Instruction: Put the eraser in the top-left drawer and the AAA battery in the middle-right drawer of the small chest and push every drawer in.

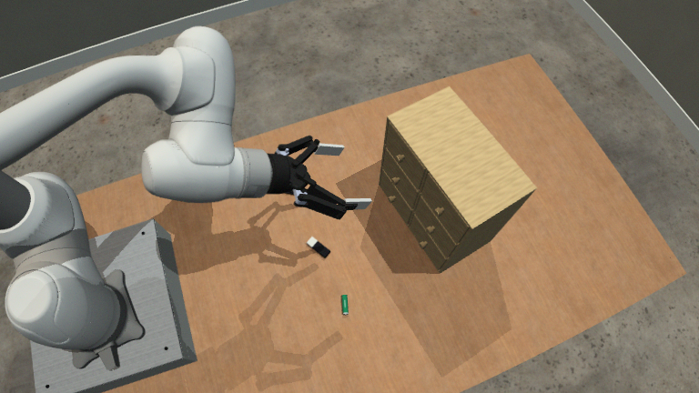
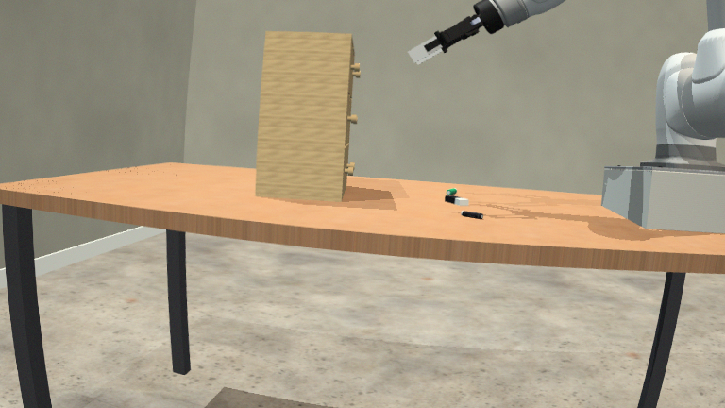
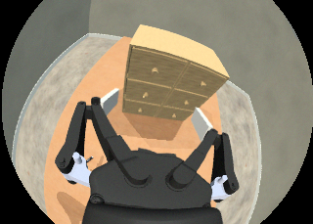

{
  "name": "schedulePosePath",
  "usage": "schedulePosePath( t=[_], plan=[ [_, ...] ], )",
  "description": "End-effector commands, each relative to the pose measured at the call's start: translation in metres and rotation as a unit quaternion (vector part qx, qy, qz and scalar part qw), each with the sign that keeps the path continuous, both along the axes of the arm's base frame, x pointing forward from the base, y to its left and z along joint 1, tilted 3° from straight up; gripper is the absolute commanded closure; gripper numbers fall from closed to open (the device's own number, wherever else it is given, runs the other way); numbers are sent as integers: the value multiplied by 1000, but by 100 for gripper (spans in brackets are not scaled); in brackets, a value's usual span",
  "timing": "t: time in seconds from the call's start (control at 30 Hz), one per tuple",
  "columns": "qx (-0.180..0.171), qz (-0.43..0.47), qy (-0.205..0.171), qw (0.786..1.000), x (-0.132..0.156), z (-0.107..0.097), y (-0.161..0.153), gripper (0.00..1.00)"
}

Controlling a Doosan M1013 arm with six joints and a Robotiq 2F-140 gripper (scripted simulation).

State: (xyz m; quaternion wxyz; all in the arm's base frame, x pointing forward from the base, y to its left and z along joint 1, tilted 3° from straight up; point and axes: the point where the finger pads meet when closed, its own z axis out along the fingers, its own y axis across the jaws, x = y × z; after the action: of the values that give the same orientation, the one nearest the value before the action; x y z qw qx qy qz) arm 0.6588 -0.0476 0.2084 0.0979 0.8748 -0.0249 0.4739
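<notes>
The chest point(image 1: 460, 156) point(image 2: 304, 114) point(image 3: 171, 45) stands upright, all drawers in. The top-row left drawer point(image 1: 410, 166) point(image 3: 142, 67) and middle-row right drawer point(image 1: 430, 229) point(image 3: 186, 103) look flush. The black-and-white eraser point(image 1: 318, 246) point(image 2: 456, 200) lies on the table point(image 1: 592, 224) point(image 2: 176, 184). The green AAA battery point(image 1: 344, 304) point(image 2: 451, 191) lies nearer the top view's bottom edge. My gripper point(image 1: 356, 176) point(image 2: 417, 55) point(image 3: 156, 105) is open and empty, high above the table, in front of the chest at about upper-drawer height, touching nothing. The eraser and battery do not show in the wrist view.
A small black cylinder point(image 2: 472, 214) with a pale end lies on the table beyond the eraser from the battery; the gripper hides it in the top view. Small knobs stick out of the drawer fronts. The arm's grey base block point(image 1: 175, 311) point(image 2: 679, 197) stands opposite the chest's front.
</notes>
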Motion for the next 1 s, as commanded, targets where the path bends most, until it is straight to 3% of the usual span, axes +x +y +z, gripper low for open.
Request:
schedulePosePath(
  t=[0.0,0.4,0.43,0.97],
  plan=[
    [37,77,-110,990,0,-2,-3,0],
    [38,80,-120,989,1,-3,-3,0],
    [38,80,-120,989,1,-3,-3,80],
    [38,80,-120,989,1,-3,-3,80]
  ],
)
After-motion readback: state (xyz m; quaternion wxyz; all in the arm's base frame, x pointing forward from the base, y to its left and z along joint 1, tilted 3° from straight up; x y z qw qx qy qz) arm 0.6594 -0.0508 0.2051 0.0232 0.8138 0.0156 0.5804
